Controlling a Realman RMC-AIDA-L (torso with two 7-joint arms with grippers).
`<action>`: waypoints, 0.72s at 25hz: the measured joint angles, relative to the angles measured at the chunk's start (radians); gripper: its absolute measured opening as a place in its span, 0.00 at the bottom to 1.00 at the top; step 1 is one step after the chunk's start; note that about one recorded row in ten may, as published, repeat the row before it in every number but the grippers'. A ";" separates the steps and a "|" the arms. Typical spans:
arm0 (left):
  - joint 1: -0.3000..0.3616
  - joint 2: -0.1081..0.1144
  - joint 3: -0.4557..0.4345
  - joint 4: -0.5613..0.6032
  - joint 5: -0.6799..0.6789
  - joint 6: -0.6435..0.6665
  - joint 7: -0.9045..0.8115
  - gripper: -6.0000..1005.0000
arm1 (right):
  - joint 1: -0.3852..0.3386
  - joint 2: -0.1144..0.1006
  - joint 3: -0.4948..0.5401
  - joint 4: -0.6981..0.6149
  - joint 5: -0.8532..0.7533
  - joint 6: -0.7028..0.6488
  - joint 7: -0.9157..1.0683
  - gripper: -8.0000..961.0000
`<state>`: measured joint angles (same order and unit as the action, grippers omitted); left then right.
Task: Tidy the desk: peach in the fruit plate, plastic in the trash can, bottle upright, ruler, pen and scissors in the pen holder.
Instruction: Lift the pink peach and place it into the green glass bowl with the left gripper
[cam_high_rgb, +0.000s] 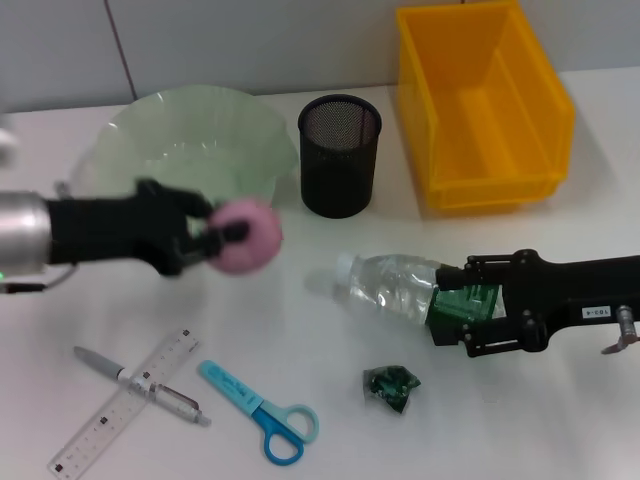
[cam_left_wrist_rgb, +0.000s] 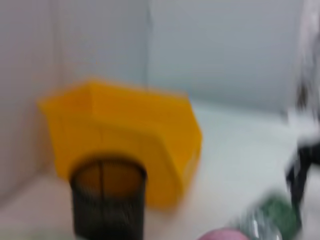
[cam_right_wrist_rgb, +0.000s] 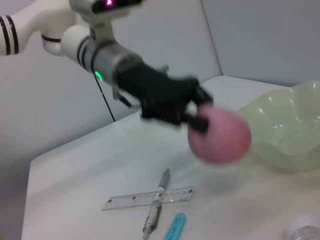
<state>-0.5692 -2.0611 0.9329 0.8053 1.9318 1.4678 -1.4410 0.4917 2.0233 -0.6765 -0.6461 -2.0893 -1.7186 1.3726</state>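
Left gripper (cam_high_rgb: 215, 238) clenched on the pink peach (cam_high_rgb: 247, 236), carried clear of the table beside the near rim of the pale green fruit plate (cam_high_rgb: 120, 135). The fruit is held by one side so that most of it projects past the fingertips — a hold that should let it drop into the plate without the fingers touching the rim. The right wrist view confirms the peach (cam_right_wrist_rgb: 219, 134) is airborne, with the plate (cam_right_wrist_rgb: 295, 100) just beyond it.

Right gripper (cam_high_rgb: 452, 305) closed around the lower body of the clear bottle (cam_high_rgb: 395, 288), which lies on its side with its white cap pointing toward the left arm. Gripping across the body near the green label probably gives leverage to swing the bottle upright about its base.

Items not yet handled: the crumpled green plastic (cam_high_rgb: 391, 387) lies near the bottle, well apart from the yellow trash can (cam_high_rgb: 485, 110); the ruler (cam_high_rgb: 125, 415) and pen (cam_high_rgb: 140, 385) lie crossed and touching, the blue scissors (cam_high_rgb: 260, 412) just beside them — all three well short of the black mesh pen holder (cam_high_rgb: 340, 155).
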 joint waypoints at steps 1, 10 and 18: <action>0.006 0.001 -0.045 -0.002 -0.033 0.029 0.006 0.30 | 0.000 0.001 0.000 0.000 0.000 0.000 0.000 0.82; 0.038 -0.008 -0.190 -0.226 -0.398 -0.154 0.235 0.22 | 0.007 0.005 0.000 -0.002 0.000 0.000 0.005 0.82; -0.017 -0.010 -0.050 -0.330 -0.429 -0.491 0.287 0.15 | 0.009 0.005 0.000 -0.003 0.000 -0.002 0.011 0.82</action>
<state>-0.5864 -2.0708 0.8832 0.4749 1.5024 0.9769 -1.1540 0.5010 2.0280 -0.6765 -0.6489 -2.0892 -1.7210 1.3837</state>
